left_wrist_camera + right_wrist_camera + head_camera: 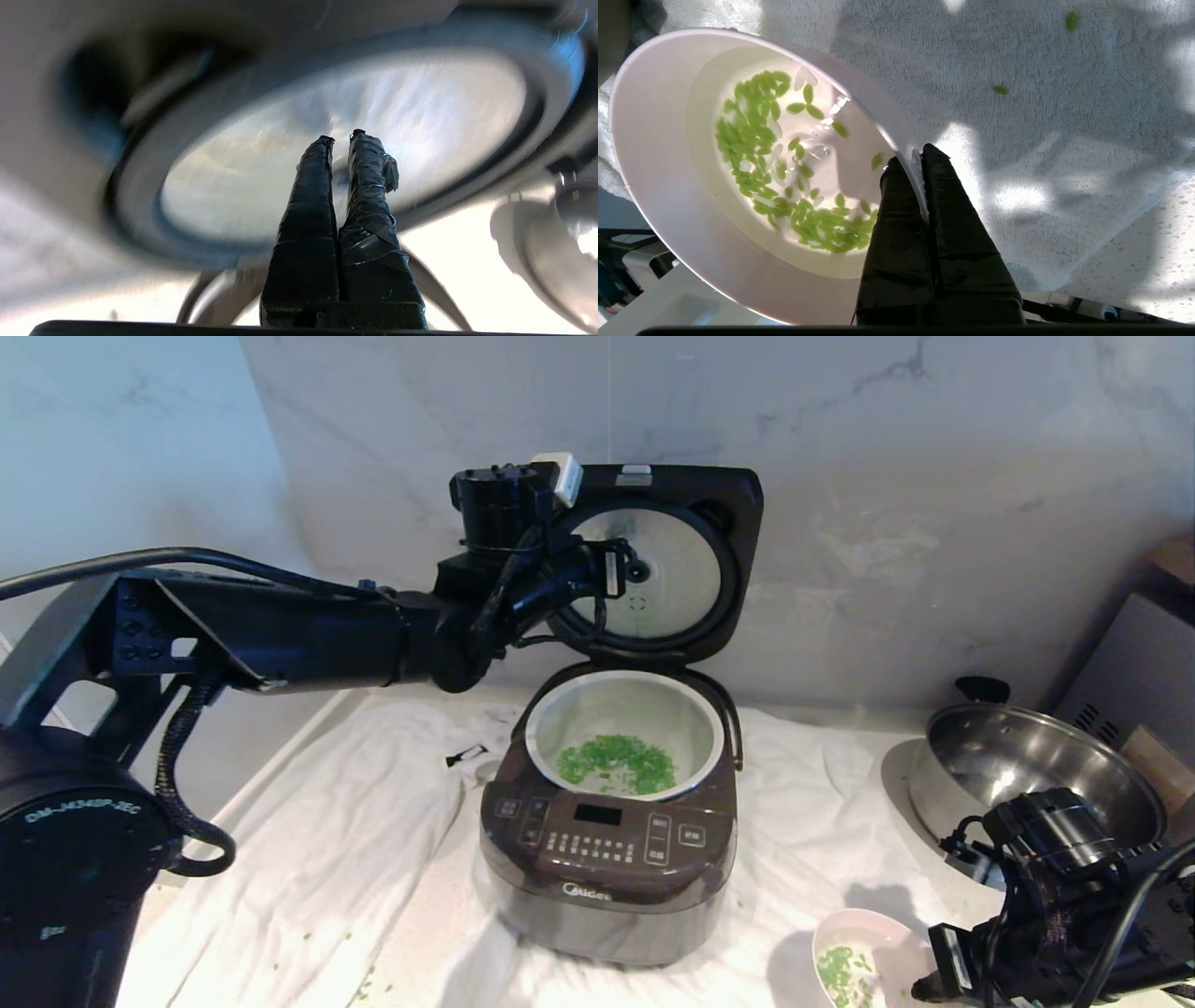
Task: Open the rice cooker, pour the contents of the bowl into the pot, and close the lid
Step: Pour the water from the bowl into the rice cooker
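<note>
A: Cooker (607,859) status?

B: On the white towel (317,859), centre of the counter, panel facing the robot. Lid (667,565) is up, standing against the marble wall (934,476), silver plate facing out.

A: Pot?

B: Pot (624,733) is seated in the cooker, green bits (616,763) piled on its floor toward the front.

A: Bowl?

B: Bowl (854,963) sits on the towel, front right of the cooker. It still has green bits and some liquid inside. A few stray bits lie on the towel around it.

A: Right gripper?

B: Right gripper (920,161) is pinched on the bowl's rim, 1 finger inside, 1 outside. The wrist view shows the wall clamped between them.

A: Left gripper?

B: Left gripper (343,136) is raised in front of the open lid, tips pointing at the plate's face. Its 2 fingers are nearly shut, with a narrow gap toward the tips and nothing between them. Can't tell if the tips touch the plate; that view is blurred.

A: Anything else on the counter?

B: Steel pan (1032,779) with a black handle at the right, just behind the right arm. It's well apart from the cooker.
</note>
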You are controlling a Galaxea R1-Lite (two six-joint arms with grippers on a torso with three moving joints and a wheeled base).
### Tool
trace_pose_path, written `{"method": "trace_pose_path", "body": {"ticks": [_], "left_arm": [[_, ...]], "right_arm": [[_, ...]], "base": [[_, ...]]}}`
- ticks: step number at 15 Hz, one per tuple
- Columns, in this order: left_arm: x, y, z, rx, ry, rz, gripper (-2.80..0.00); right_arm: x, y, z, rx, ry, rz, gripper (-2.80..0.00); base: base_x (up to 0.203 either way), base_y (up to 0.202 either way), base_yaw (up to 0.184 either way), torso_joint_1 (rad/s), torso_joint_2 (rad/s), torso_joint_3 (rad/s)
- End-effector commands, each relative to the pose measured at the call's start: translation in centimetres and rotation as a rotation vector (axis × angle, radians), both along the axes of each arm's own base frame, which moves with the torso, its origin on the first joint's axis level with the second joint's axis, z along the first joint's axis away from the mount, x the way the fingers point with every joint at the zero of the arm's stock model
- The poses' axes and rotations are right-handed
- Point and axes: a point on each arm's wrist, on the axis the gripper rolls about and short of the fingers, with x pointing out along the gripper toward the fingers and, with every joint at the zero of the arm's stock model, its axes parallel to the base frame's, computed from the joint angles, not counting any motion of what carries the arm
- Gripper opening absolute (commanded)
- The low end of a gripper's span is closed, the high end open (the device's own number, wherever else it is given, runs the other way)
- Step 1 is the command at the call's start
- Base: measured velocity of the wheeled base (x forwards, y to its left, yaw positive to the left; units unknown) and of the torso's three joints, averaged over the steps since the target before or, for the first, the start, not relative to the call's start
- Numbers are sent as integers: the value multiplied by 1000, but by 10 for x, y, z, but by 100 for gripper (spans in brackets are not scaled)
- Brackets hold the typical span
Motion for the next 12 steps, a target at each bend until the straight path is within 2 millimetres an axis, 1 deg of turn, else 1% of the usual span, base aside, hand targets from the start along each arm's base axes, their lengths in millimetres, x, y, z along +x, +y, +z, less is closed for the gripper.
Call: {"method": "trace_pose_path", "body": {"ticks": [1,3,5,7,10,12], "left_arm": [[-22,13,12,-7,-9,-9,-280],[-40,25,13,-16,-20,-13,-280],[-65,43,18,-22,-28,-27,-280],[-100,69,23,-43,-25,-53,-280],[-150,109,10,-50,8,-71,-280],[-176,134,3,-55,10,-66,-280]], "right_arm": [[0,0,1,3,-2,0,-280],[-3,0,2,5,-6,0,-280],[-6,-1,2,5,-6,0,-280],[-9,-1,5,7,-21,-1,-280],[-12,-2,6,7,-24,-1,-280],[-12,-2,8,8,-32,-2,-280]], "base": [[0,0,0,0,0,0],[0,0,0,0,0,0],[0,0,0,0,0,0],[0,0,0,0,0,0],[0,0,0,0,0,0],[0,0,0,0,0,0]]}}
